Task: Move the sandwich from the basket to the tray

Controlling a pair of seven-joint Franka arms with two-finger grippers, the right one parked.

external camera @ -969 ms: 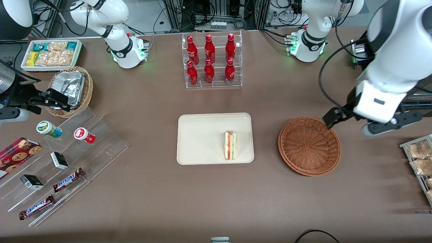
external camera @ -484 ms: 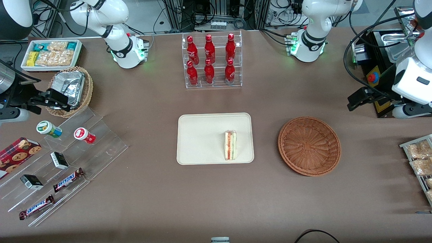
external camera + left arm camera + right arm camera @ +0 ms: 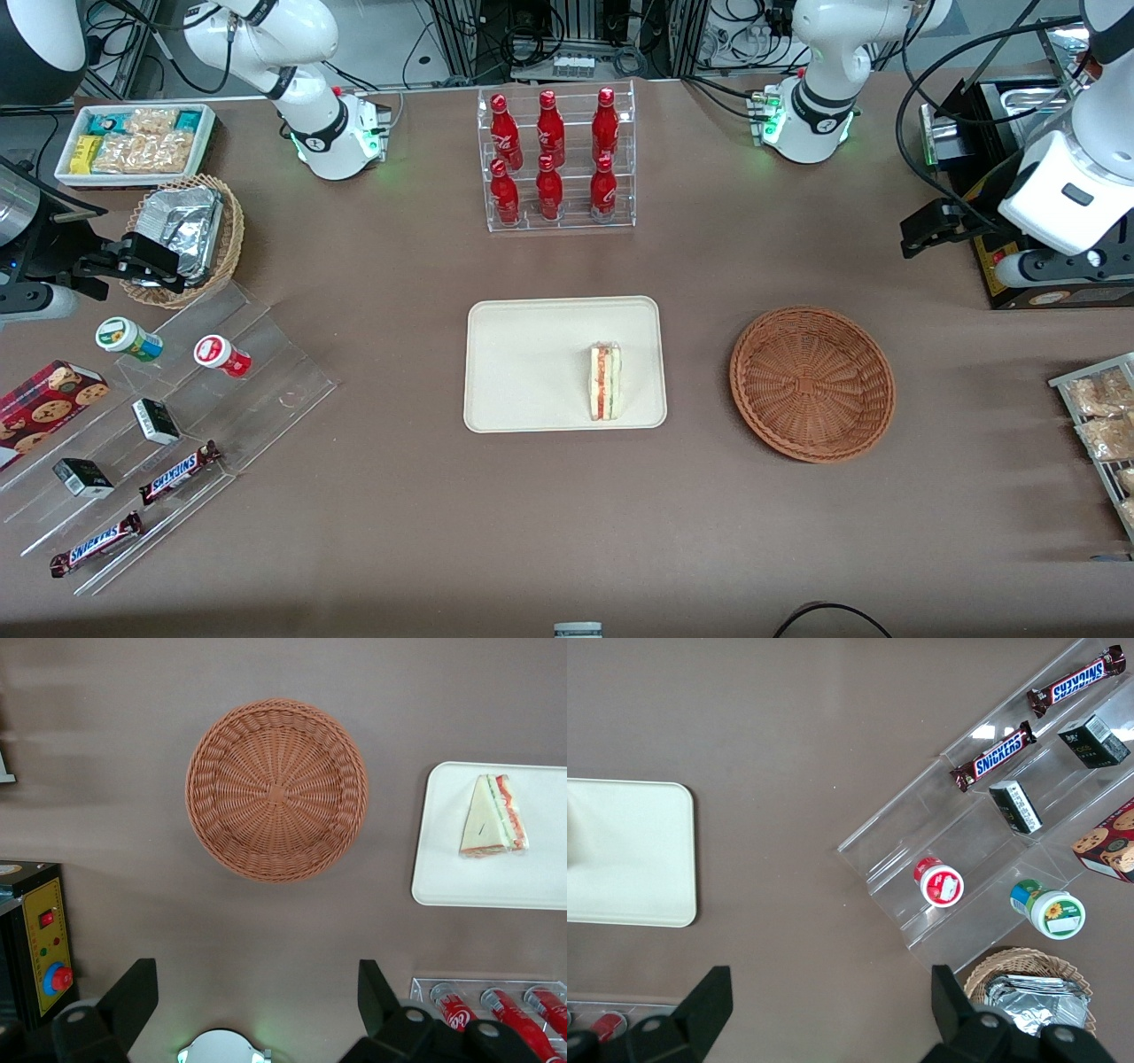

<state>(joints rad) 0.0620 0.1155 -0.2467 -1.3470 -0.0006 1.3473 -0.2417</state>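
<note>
gripper [image 3: 921, 232] jaws spread, high over bare table beside basket [image 3: 812, 383]

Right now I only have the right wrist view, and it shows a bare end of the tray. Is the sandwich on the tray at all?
Observer: Yes. The sandwich lies on the tray, at the end nearest the basket.
Operator: Is anything in the basket?
Observer: No, the basket holds nothing.
Operator: And where is the gripper?
Observer: The gripper is open and holds nothing. It sits toward the working arm's end of the table, farther from the front camera than the basket.
</note>
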